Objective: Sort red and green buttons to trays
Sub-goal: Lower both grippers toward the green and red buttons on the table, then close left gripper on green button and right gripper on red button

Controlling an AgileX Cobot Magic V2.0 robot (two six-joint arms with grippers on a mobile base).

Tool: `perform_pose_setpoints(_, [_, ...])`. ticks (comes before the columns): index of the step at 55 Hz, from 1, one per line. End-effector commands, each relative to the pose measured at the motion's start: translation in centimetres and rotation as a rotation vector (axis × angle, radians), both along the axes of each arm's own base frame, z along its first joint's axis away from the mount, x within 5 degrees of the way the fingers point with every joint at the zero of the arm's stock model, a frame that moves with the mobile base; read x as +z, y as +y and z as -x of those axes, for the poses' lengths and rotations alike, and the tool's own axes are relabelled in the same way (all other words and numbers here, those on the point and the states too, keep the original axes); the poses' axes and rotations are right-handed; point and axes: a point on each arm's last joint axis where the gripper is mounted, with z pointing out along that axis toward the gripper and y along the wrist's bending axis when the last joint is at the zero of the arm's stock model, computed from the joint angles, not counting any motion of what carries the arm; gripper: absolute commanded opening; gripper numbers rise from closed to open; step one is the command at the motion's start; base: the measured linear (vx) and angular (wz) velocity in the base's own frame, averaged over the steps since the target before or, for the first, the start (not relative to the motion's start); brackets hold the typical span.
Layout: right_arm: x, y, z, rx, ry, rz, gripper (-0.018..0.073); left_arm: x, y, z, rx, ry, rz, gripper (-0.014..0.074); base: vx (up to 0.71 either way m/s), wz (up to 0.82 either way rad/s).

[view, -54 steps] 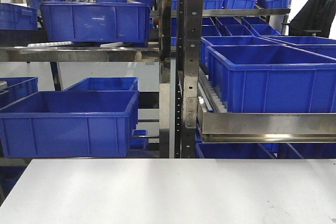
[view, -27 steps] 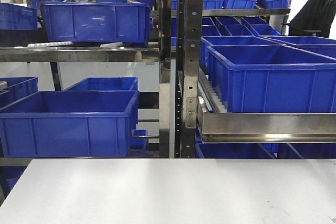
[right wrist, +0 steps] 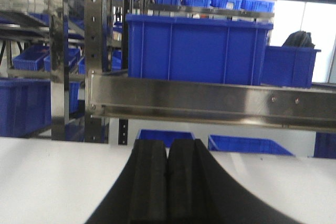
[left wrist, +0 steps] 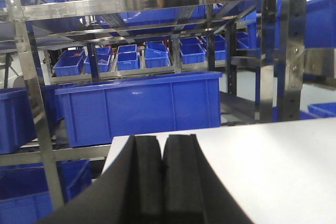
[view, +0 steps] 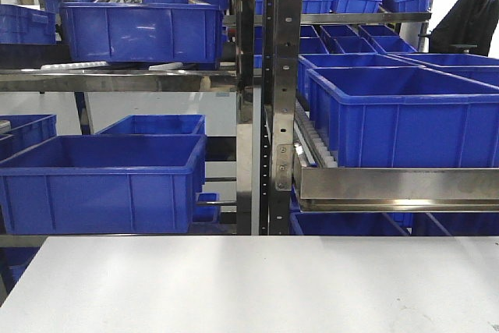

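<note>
- Front view: a flat white counter [view: 249, 286] fills 6 o'clock. Behind it stands a steel rack [view: 269, 91], with one deep blue plastic crate [view: 101, 185] at 9 o'clock and another [view: 405, 122] at 3 o'clock.
- Left wrist view: the left claw [left wrist: 163, 142] has its black padded fingers pressed together, gripping nothing, over the counter's edge. A long blue crate [left wrist: 142, 106] sits at 12 o'clock.
- Right wrist view: the right claw [right wrist: 167, 148] is fully closed and empty above the counter. A steel shelf rail [right wrist: 210, 100] runs across at 12 o'clock.
- Where the buttons and trays lie cannot be told.

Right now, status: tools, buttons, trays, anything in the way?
Left tool shut, empty; right tool shut, empty. Buttons and trays not in any view. White table ahead, blue crates on racks behind it.
</note>
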Motion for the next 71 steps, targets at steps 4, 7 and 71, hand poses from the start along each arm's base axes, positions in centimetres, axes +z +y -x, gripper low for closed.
perform_pose_setpoints(4, [0.9,0.0,0.2,-0.006,-0.128,-0.002,-0.0009,2.3,0.1,0.5,-0.007,-0.181,0.087,-0.0006,0.00,0.00])
perform_pose_setpoints(7, [1.3,0.0,0.3,-0.007,-0.139,-0.001,-0.0009,3.1,0.1,0.7,-0.006,-0.209,0.065,-0.0004,0.00,0.00])
perform_pose_setpoints(71, [2.3,-0.3,-9.4,-0.009,0.469,-0.022,0.0262,0.4,-0.3,-10.1,0.018,0.635,0.041,0.0531,0.00,0.00])
